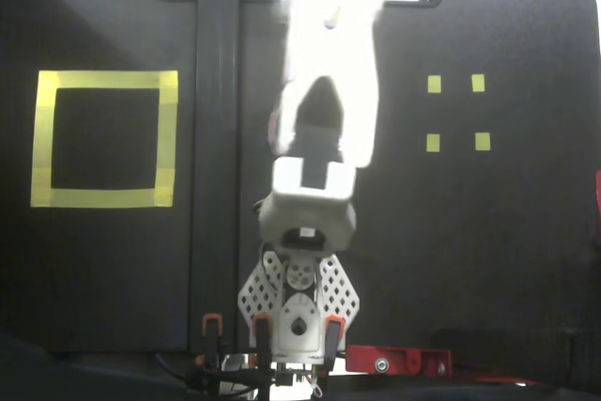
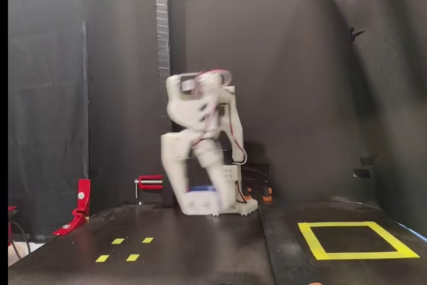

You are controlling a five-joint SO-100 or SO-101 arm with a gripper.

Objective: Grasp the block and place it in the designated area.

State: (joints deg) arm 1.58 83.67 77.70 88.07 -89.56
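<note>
In the side-on fixed view my white gripper hangs low in front of the arm's base, blurred by motion. A strip of the dark-blue block shows between its fingers, so it is shut on the block just above the table. The designated area, a large yellow tape frame, lies on the table to the right of the gripper, well apart from it. From above, the arm points straight away from its base, a bright smear; the gripper's tip and the block are lost at the top edge. The designated area lies at the left there.
Several small yellow tape squares sit right of the arm from above, and at front left in the side view. A black rail runs between the arm and the tape frame. Red clamps stand at the table's edge.
</note>
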